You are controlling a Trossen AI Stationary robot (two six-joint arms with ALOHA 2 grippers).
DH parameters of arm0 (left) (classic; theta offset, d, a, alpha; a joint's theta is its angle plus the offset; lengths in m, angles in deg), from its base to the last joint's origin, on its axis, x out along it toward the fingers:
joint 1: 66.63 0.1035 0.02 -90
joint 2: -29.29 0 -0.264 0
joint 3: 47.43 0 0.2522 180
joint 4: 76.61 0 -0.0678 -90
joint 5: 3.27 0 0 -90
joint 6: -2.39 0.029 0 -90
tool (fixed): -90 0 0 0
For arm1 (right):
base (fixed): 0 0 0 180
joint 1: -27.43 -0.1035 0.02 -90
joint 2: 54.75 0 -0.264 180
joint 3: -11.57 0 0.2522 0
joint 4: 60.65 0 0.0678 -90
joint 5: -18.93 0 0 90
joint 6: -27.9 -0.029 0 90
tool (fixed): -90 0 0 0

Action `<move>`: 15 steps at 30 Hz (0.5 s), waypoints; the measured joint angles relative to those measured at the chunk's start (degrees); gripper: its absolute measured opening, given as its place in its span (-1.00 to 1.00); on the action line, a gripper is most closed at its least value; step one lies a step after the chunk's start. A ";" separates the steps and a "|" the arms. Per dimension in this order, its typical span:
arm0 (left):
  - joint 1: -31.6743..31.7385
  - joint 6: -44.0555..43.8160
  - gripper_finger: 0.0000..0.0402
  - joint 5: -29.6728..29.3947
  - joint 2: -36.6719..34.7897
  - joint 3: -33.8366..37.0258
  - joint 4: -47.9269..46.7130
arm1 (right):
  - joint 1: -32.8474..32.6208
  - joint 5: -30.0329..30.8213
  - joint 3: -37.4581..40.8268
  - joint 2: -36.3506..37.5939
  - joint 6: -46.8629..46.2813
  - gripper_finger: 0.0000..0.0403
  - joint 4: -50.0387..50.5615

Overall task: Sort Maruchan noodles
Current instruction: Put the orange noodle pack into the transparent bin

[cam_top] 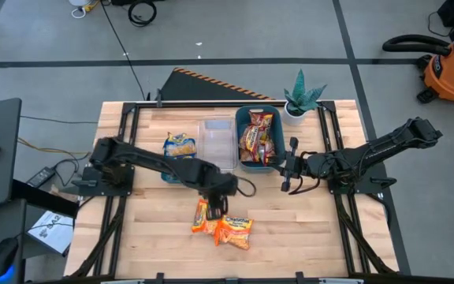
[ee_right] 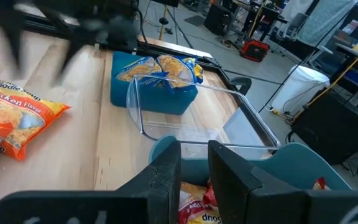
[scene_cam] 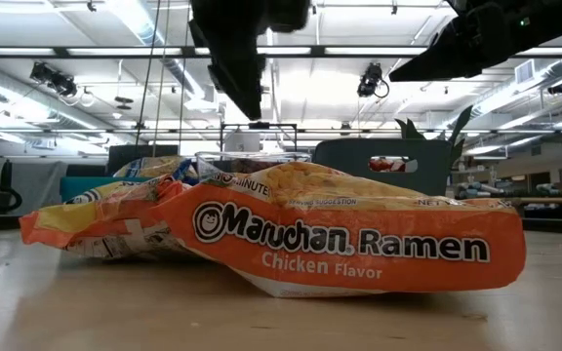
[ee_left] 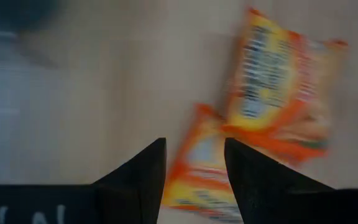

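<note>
Packets: two orange packets (cam_top: 224, 225) lay on the table (cam_top: 314, 229).
Left gripper (cam_top: 213, 207) hovered above them, fingers spread, empty; right gripper (cam_top: 288, 168) parted beside the teal bin (cam_top: 259, 165).

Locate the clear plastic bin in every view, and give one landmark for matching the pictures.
High view: the clear plastic bin sits at the table's far middle, between the blue bin and the teal bin.
Low view: not identifiable, hidden behind the orange crinkly ramen packets.
Left wrist view: not in it.
Right wrist view: centre, beyond the right gripper, empty.
Shared landmark: the orange packets.
</note>
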 joint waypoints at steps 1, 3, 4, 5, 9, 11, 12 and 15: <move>-0.20 -0.46 -0.16 2.47 1.23 -0.47 1.03 | 0.01 0.10 0.00 0.00 0.07 -0.57 -0.01; -0.33 -2.11 -0.16 6.63 3.97 -1.84 1.67 | 0.01 0.09 0.00 0.00 0.22 -0.57 -0.03; -0.53 -2.92 -0.16 8.10 5.26 -2.55 1.26 | 0.01 0.11 0.00 0.00 0.25 -0.57 -0.13; -0.68 -3.11 -0.16 9.00 6.63 -3.27 0.53 | 0.01 0.09 0.00 0.00 0.26 -0.57 -0.15; -1.02 -2.61 -0.16 9.92 10.51 -5.19 -0.49 | 0.01 0.09 0.00 0.00 0.28 -0.57 -0.23; -1.06 -2.85 -0.16 10.15 11.35 -5.23 -0.37 | 0.01 0.09 0.00 0.00 0.40 -0.57 -0.24; -1.05 -3.01 -0.16 10.60 11.65 -5.24 -0.44 | 0.01 0.09 0.00 0.00 0.50 -0.57 -0.26; -0.89 -3.11 -0.16 12.76 11.75 -4.92 -0.11 | 0.01 0.09 0.00 0.00 0.50 -0.57 -0.25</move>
